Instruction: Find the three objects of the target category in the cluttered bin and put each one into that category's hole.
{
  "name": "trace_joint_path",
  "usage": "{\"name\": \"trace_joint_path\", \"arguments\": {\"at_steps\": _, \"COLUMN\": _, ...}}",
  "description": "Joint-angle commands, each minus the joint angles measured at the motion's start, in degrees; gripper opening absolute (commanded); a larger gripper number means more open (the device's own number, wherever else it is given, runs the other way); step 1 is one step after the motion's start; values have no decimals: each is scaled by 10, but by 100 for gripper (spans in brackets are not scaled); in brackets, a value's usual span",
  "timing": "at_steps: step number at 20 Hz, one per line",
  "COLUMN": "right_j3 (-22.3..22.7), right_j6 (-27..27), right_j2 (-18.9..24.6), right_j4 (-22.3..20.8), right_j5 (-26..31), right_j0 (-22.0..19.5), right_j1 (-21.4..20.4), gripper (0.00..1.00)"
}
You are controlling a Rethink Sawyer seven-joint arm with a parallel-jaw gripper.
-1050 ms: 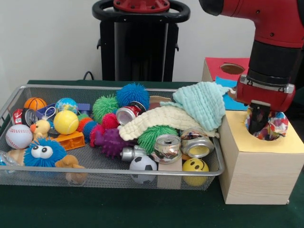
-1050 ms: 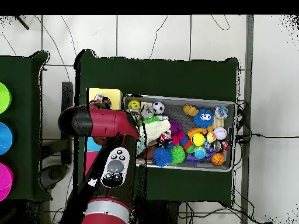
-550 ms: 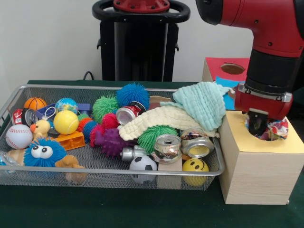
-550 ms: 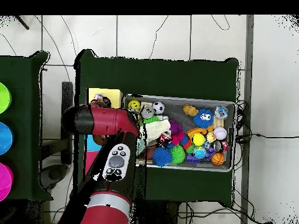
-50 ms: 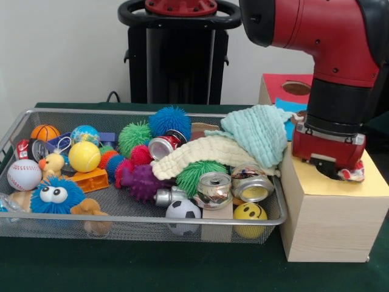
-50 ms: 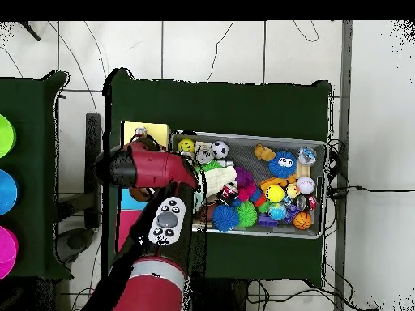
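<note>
1. Gripper [image 5: 329, 165] sunk into the hole of the yellow-topped box [image 5: 331, 216]; fingers hidden, so wide or narrow: cannot tell.
2. Crumpled wrapper [image 5: 354, 174] at the hole's right rim, touching the gripper housing.
3. Wire bin [image 5: 130, 220] just beside the box, holding spiky balls, crushed cans [image 5: 214, 188], a soccer ball [image 5: 183, 210], a baseball [image 5: 24, 174], two cloths [image 5: 258, 134] draped over the heap.

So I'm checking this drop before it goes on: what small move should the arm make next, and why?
Probably a release and a straight lift. The gripper is sunk into the hole of the yellow-topped box, and only a scrap of the crinkly multicoloured item shows at the rim, so it looks nearly in. The fingers are hidden, so I cannot tell whether the gripper has let go yet.
</note>
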Motion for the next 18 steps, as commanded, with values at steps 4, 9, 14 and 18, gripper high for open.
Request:
{"name": "trace_joint_path", "arguments": {"at_steps": 4, "right_j3": 64, "right_j6": 29, "right_j2": 31, "right_j4": -57, "right_j5": -30, "right_j0": -51, "right_j1": 49, "gripper": 0}}
{"name": "trace_joint_path", "arguments": {"at_steps": 9, "right_j3": 95, "right_j6": 7, "right_j2": 44, "right_j4": -50, "right_j5": 68, "right_j0": -59, "right_j1": -26, "gripper": 0}}
{"name": "trace_joint_path", "arguments": {"at_steps": 14, "right_j3": 105, "right_j6": -2, "right_j2": 47, "right_j4": -33, "right_j5": 222, "right_j0": -63, "right_j1": -120, "gripper": 0}}
{"name": "trace_joint_path", "arguments": {"at_steps": 18, "right_j3": 88, "right_j6": -3, "right_j2": 49, "right_j4": -31, "right_j5": 304, "right_j0": -72, "right_j1": -157, "gripper": 0}}
